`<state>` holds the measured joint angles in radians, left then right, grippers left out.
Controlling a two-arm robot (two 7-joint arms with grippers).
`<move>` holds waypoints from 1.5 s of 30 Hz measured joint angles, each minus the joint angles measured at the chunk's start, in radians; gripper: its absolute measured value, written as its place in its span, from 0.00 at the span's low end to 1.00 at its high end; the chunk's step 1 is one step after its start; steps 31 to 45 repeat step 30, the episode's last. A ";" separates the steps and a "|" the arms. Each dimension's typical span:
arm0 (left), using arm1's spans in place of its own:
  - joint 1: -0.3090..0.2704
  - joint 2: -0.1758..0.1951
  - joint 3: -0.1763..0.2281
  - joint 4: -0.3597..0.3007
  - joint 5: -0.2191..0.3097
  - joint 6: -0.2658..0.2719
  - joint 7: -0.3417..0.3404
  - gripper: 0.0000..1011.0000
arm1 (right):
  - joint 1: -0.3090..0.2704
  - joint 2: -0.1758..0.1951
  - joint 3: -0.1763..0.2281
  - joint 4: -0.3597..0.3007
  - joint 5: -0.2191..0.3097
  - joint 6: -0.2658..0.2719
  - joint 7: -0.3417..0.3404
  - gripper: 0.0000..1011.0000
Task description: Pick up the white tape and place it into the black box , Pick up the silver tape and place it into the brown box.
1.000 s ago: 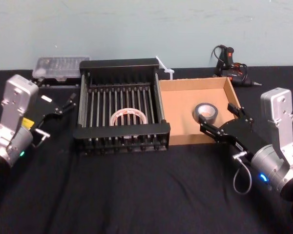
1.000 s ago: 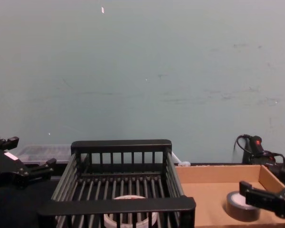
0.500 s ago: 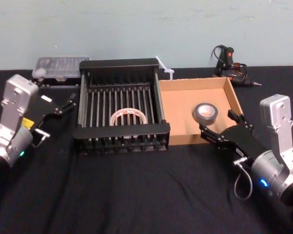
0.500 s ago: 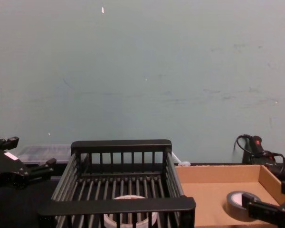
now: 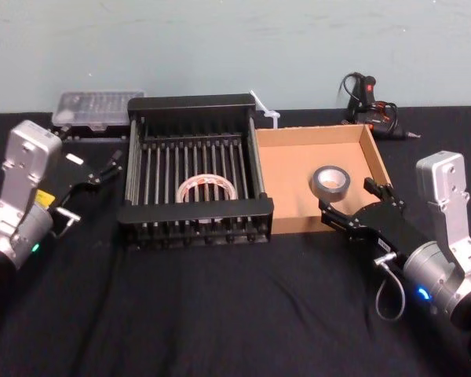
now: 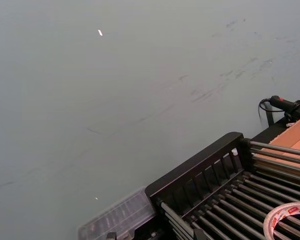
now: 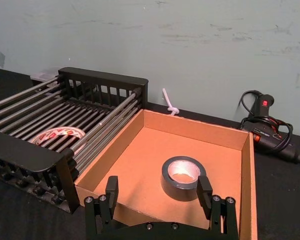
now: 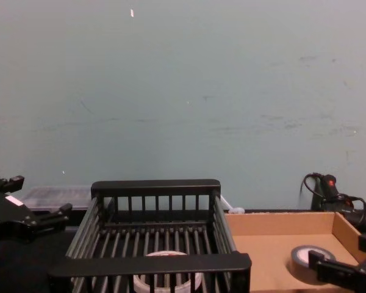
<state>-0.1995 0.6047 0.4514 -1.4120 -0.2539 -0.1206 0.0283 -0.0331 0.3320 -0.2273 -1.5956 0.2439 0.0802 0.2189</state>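
On a black-draped table before a pale green wall, the black box and the brown box sit side by side, their walls touching; the white tape lies flat on the slatted floor of the black box, toward its near rim; the silver tape lies flat inside the brown box, near its middle, apart from the walls. The right gripper hovers just at the brown box's near right corner, its fingers spread wide and holding nothing, the silver tape seen between them from the wrist camera; the left gripper is parked left of the black box, its fingers apart and empty. A clear plastic case rests behind the left gripper near the wall; a black glue gun with its cable lies behind the brown box; a white zip tie pokes up between the two boxes at the back.
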 joint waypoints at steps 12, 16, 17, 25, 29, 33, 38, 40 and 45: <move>0.000 0.000 0.000 0.000 0.000 0.000 0.000 0.99 | -0.001 0.001 -0.001 -0.001 0.000 0.000 -0.003 0.99; 0.000 0.000 0.000 0.000 0.000 0.000 0.000 0.99 | -0.001 0.001 -0.002 -0.002 0.000 -0.001 -0.003 0.99; 0.000 0.000 0.000 0.000 0.000 0.000 0.000 0.99 | -0.001 0.001 -0.002 -0.002 0.000 -0.001 -0.004 0.99; 0.000 0.000 0.000 0.000 0.000 0.000 0.000 0.99 | -0.001 0.002 -0.002 -0.002 0.001 -0.001 -0.004 0.99; 0.000 0.000 0.000 0.000 0.000 0.000 0.000 0.99 | -0.001 0.002 -0.002 -0.002 0.001 -0.002 -0.005 0.99; 0.000 0.000 0.000 0.000 0.000 0.000 0.000 0.99 | -0.001 0.002 -0.002 -0.002 0.001 -0.002 -0.005 0.99; 0.000 0.000 0.000 0.000 0.000 0.000 0.000 0.99 | -0.001 0.002 -0.002 -0.002 0.001 -0.002 -0.005 0.99; 0.000 0.000 0.000 0.000 0.000 0.000 0.000 0.99 | -0.001 0.002 -0.002 -0.002 0.001 -0.002 -0.005 0.99; 0.000 0.000 0.000 0.000 0.000 0.000 0.000 0.99 | -0.001 0.002 -0.002 -0.002 0.001 -0.002 -0.005 0.99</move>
